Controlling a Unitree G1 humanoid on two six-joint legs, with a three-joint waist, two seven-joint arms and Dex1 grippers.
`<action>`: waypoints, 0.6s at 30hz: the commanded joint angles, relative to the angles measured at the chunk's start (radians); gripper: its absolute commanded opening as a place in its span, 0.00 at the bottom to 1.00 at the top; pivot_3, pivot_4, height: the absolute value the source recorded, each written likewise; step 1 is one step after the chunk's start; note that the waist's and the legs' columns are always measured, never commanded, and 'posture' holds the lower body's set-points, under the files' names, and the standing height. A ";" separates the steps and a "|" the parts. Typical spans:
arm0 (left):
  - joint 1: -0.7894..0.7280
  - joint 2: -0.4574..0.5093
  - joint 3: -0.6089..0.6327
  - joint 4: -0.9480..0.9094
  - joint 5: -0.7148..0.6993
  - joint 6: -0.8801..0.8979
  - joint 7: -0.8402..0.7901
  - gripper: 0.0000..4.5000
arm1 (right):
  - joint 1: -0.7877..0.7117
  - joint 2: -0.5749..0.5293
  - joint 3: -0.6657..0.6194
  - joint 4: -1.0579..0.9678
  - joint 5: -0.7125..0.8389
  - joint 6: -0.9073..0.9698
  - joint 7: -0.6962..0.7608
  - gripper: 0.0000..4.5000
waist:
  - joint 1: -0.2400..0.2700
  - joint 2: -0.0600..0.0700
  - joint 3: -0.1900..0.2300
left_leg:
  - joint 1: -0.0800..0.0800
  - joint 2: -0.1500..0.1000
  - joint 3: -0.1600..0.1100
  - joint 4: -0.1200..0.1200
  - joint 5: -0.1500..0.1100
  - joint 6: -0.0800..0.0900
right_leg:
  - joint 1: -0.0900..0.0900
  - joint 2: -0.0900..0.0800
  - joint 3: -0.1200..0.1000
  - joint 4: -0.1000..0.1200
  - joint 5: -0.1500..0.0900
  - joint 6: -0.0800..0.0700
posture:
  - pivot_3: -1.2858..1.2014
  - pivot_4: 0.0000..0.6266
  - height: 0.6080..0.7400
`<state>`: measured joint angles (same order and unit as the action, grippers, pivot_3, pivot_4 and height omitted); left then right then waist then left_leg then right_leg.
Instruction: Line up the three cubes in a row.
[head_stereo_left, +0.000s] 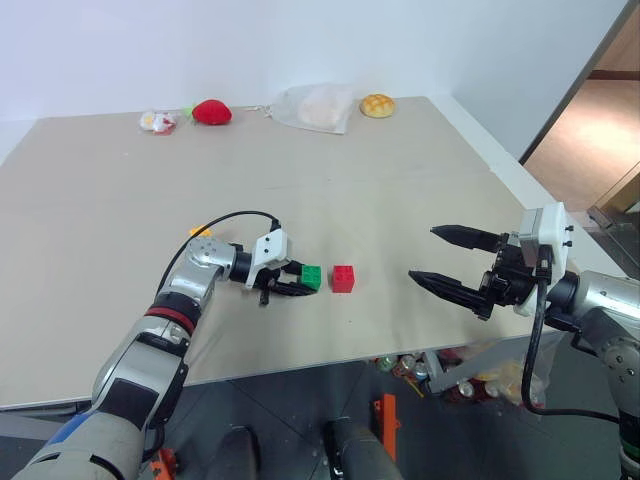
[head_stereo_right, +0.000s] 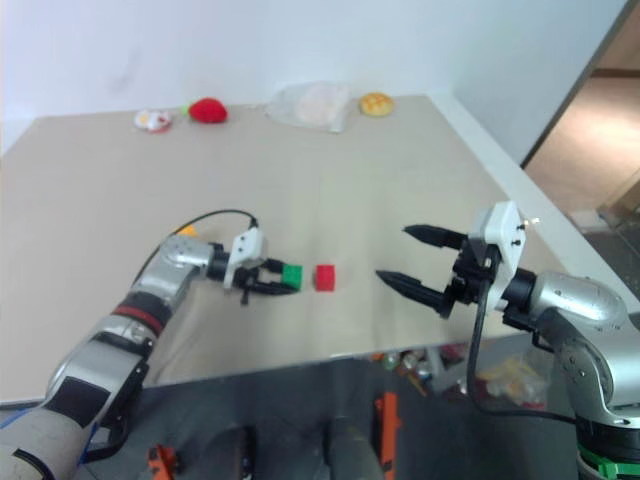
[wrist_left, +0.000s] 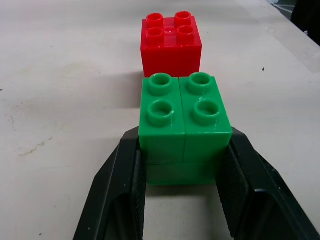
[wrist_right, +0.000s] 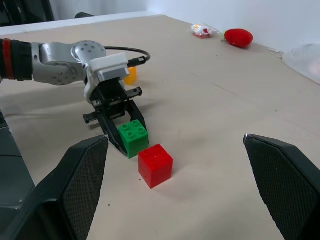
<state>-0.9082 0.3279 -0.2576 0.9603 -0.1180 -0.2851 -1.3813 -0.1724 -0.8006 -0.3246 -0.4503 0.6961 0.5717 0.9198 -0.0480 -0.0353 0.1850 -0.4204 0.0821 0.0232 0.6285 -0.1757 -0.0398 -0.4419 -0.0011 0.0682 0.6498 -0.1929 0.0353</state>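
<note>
While your left claw (head_stereo_left: 296, 283) reaches in from the left over the near part of the beige desk (head_stereo_left: 400, 180), its two black fingers are pressed against opposite sides of the green cube (head_stereo_left: 311, 277), which they grip with its studs facing up. You can see in the left wrist view that the green cube sits low between the fingers, at or just above the desk surface; whether it touches the desk cannot be told. Just beyond it, toward your right, the red cube (head_stereo_left: 343, 278) stands on the desk, very near the green one with a narrow gap between them. Behind your left forearm, the yellow-orange cube (head_stereo_left: 201, 231) lies on the desk, mostly hidden by the arm. Your right claw (head_stereo_left: 440, 257) hangs above the desk's near right edge, well apart from the red cube, with its fingers spread wide and nothing between them, pointing toward the cubes. Along the far edge of the desk lie a small wrapped item (head_stereo_left: 157, 122), a red strawberry (head_stereo_left: 211, 112), a clear plastic bag (head_stereo_left: 315, 107) and a yellow bun (head_stereo_left: 377, 105).
</note>
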 joint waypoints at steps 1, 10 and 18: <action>-0.016 0.006 0.046 0.024 -0.013 0.000 -0.033 0.30 | 0.001 -0.019 -0.039 -0.039 0.026 0.000 -0.012 1.00 | -0.001 0.000 0.000 | 0.000 0.000 0.000 0.000 0.000 0.000 | 0.000 0.000 0.001 0.000 0.000 0.000 | 0.52 0.24 1.00; 0.052 0.041 0.111 -0.032 -0.043 0.053 -0.073 0.30 | -0.034 -0.032 -0.012 -0.006 0.021 -0.007 0.001 1.00 | 0.000 0.000 0.000 | 0.000 0.000 0.000 0.000 0.000 0.000 | 0.000 0.000 0.001 0.000 0.000 0.001 | 0.52 0.24 1.00; 0.089 0.020 0.118 -0.072 -0.046 0.051 -0.074 0.30 | -0.067 -0.040 0.002 0.022 0.017 -0.006 0.018 1.00 | 0.001 0.000 0.000 | -0.001 0.000 0.000 0.000 0.000 0.000 | 0.000 0.000 0.001 0.000 0.000 0.001 | 0.52 0.24 1.00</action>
<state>-0.8214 0.3559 -0.1492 0.9071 -0.1650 -0.2143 -1.4501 -0.2153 -0.8250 -0.3143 -0.4248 0.7029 0.5770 0.9348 -0.0472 -0.0354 0.1850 -0.4210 0.0817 0.0233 0.6288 -0.1757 -0.0398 -0.4420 -0.0011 0.0690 0.6498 -0.1928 0.0361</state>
